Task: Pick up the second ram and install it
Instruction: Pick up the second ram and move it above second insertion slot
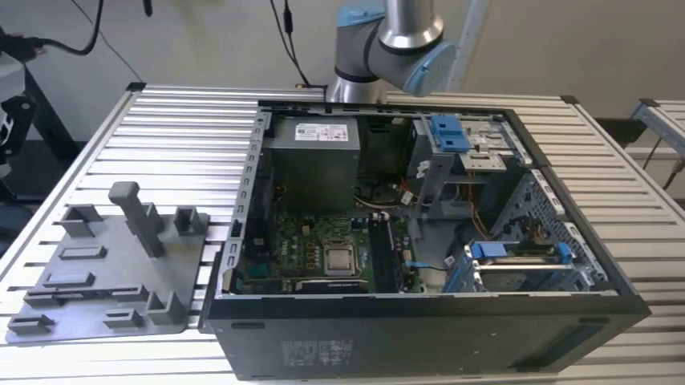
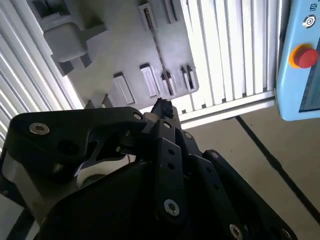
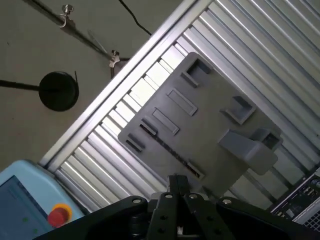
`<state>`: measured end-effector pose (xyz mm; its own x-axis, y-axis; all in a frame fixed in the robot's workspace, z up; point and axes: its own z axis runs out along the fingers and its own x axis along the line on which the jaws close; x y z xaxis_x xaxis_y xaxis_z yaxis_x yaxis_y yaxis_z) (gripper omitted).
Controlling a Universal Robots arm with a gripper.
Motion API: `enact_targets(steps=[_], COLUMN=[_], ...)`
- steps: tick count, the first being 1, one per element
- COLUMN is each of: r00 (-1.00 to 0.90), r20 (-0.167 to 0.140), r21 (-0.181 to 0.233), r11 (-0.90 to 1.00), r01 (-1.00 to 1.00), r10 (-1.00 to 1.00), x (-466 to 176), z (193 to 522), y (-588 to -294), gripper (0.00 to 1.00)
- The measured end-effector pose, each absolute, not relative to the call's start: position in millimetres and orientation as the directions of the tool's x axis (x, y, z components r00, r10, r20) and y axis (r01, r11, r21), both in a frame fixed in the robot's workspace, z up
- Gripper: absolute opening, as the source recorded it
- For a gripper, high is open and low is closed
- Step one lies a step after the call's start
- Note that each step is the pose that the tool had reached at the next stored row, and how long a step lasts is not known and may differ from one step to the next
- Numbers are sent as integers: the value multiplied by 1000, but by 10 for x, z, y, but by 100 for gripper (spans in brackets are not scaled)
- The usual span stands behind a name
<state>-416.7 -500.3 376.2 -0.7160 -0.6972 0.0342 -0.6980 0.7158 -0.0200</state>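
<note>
The second ram (image 3: 167, 146) is a long, thin dark stick standing on edge in a slot of the grey plastic tray (image 3: 210, 120). It also shows as a dark line across the tray in the second wrist view (image 2: 159, 50) and near the tray's front edge in the exterior view (image 1: 86, 293). My gripper (image 3: 176, 179) hangs high above the tray with its black fingers drawn together to a point and nothing between them; its tip (image 2: 162, 106) sits over the tray's edge, well above the stick.
The open computer case (image 1: 230, 241) lies at the exterior view's right of the tray (image 1: 107, 273), motherboard and processor (image 1: 340, 259) exposed. The arm's base (image 1: 386, 40) stands behind it. A pendant with a red button (image 2: 302, 56) lies beyond the slatted table's edge.
</note>
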Motion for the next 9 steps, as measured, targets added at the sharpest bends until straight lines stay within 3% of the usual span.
enact_targets(steps=[9], r00=[-605], r20=[42], r21=[-26], r11=[605], r01=[-796], r10=[-795], x=[-4172], z=[3755], y=[-5003], gripper=[11])
